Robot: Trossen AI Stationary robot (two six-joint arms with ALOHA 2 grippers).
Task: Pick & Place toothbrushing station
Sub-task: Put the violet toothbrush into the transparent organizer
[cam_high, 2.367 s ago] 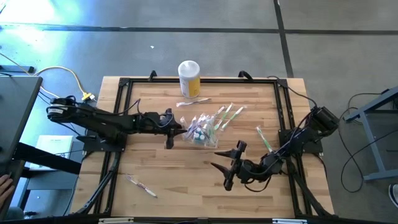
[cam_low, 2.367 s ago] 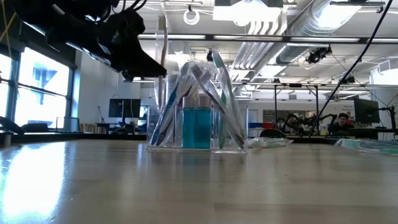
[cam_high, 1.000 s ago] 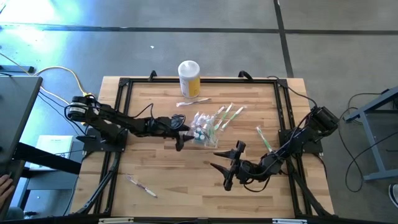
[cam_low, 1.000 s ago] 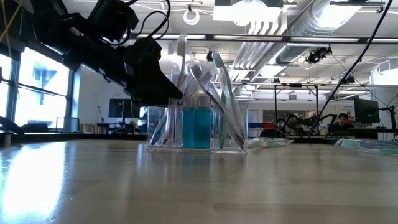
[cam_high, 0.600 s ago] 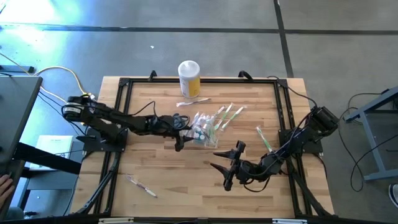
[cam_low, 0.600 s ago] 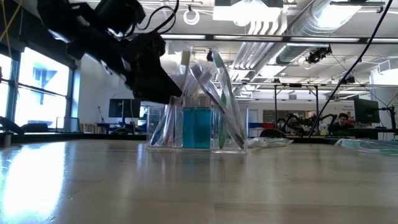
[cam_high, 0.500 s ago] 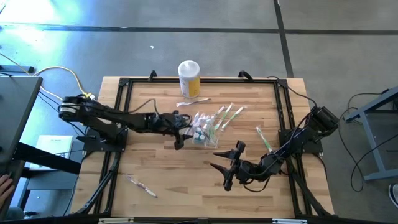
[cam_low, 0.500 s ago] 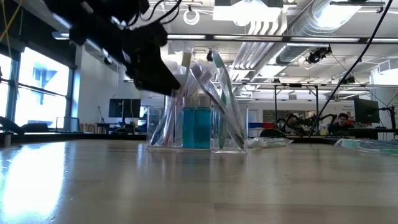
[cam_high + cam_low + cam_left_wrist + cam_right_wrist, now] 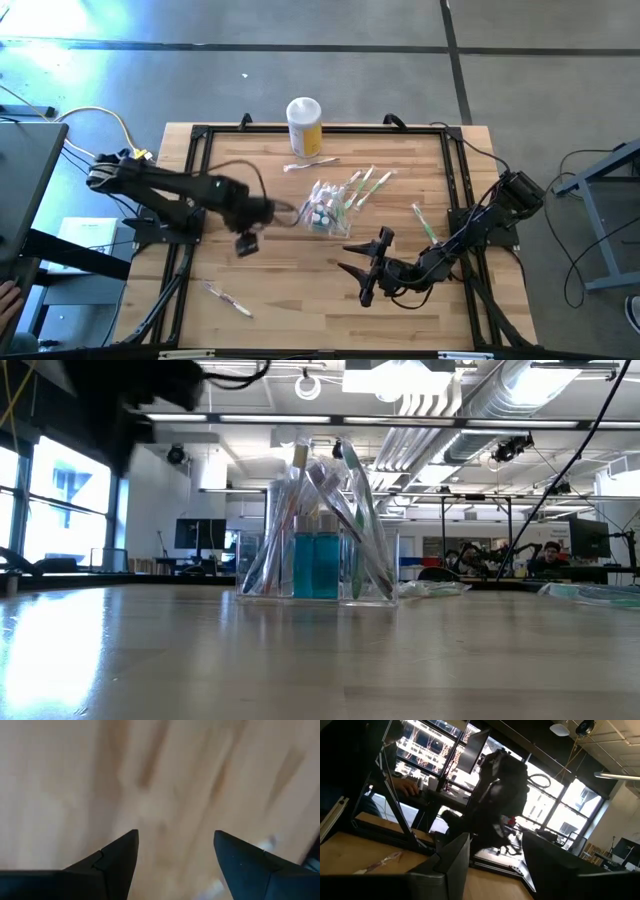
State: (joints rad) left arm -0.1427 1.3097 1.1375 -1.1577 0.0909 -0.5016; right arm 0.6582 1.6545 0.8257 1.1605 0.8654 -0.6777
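Note:
The toothbrushing station (image 9: 325, 205) is a clear plastic container holding several toothbrushes and small blue bottles. Its base stands on the wooden table, as the low view shows (image 9: 318, 550). My left gripper (image 9: 245, 243) hangs to its left, apart from it. It points down at bare wood, and its fingers stand open (image 9: 175, 837) with nothing between them. My right gripper (image 9: 348, 258) waits open near the table's front right, with nothing between its fingers (image 9: 495, 840).
A white-lidded yellow jar (image 9: 304, 125) stands at the far edge. Wrapped toothbrushes lie loose behind the station (image 9: 310, 163), at the right (image 9: 425, 222) and near the front left (image 9: 228, 298). A black frame (image 9: 190, 180) borders the table.
My left gripper has drawn back from the station toward the table's left edge. It has also tipped from nearly level to pointing down at the wood. The station stays where it was.

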